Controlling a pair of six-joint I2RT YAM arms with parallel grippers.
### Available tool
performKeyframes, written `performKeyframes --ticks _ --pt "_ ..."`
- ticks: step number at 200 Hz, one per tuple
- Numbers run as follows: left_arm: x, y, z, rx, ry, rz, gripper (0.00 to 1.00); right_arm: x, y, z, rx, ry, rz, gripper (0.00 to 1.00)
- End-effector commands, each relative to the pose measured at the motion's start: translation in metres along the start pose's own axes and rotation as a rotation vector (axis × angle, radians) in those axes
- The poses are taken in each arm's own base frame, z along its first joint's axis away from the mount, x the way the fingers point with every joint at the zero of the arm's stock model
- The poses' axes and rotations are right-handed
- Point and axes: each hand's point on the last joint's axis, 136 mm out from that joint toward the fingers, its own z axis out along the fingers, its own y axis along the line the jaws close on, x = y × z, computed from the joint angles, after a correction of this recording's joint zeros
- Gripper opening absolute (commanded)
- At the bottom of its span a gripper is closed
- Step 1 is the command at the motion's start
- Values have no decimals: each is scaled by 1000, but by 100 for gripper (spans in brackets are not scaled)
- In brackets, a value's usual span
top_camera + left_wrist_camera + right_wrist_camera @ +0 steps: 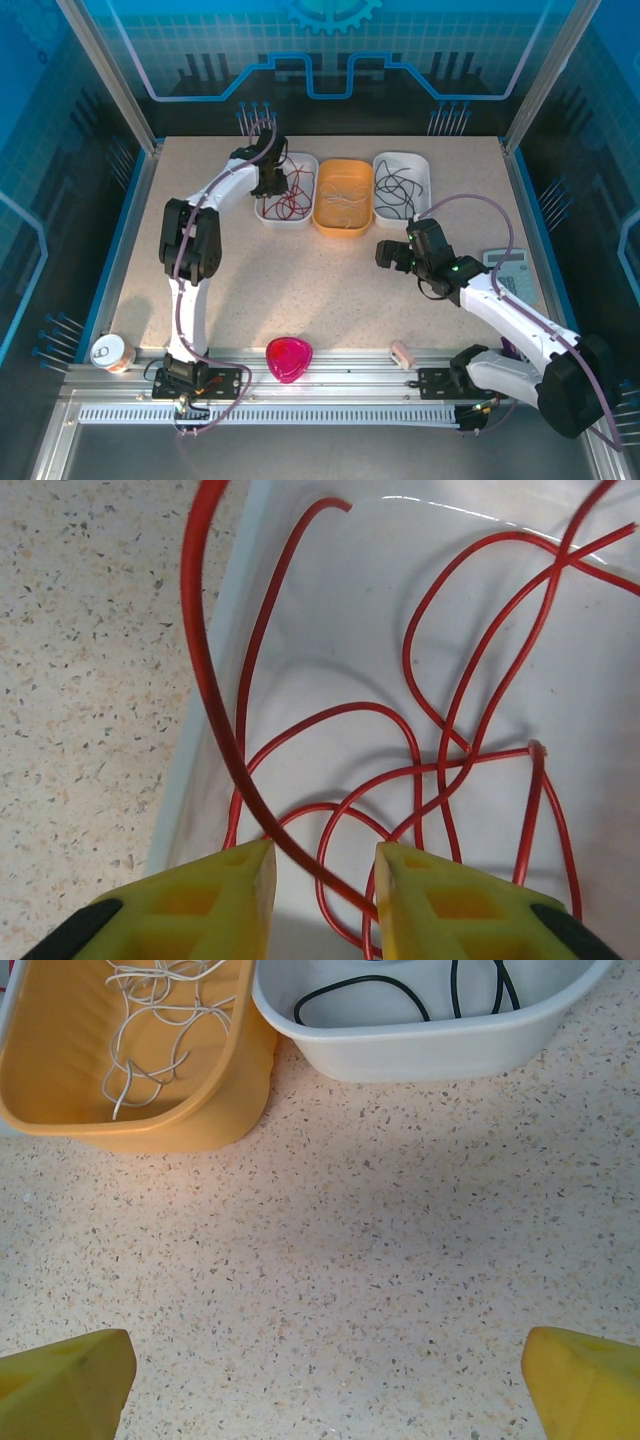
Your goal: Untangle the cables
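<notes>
Cable (207, 695) between fingers (225, 900) of left hand (325, 852)

Speckled beige tabletop (300, 290); blue panel walls (400, 50); aluminium rail (340, 390).

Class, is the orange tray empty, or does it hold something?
Not empty: the orange tray holds pale cables, loosely coiled on its floor.

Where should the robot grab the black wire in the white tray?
Probably from straight above, since the tray walls block any sideways approach. Pinch one strand of the black wire where a loop lies apart from the rest, jaws across it. The open right gripper is nearest.
</notes>
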Motion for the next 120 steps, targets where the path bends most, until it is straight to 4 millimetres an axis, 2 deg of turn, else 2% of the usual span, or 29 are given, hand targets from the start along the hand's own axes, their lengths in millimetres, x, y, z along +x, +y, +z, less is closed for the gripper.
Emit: performKeyframes --ticks 1,42,76,120 --pt "-13 -6 -27 54 -59 -30 29 1 -3 -1 -9 -1 33 100" --pt "-15 -7 -17 40 -47 -19 25 1 -1 -1 -19 0 35 100" --pt "-13 -9 1 18 -6 -5 23 1 -1 -1 -19 0 32 100" --pt "-9 -23 12 68 17 20 24 1 0 1 -20 2 33 100"
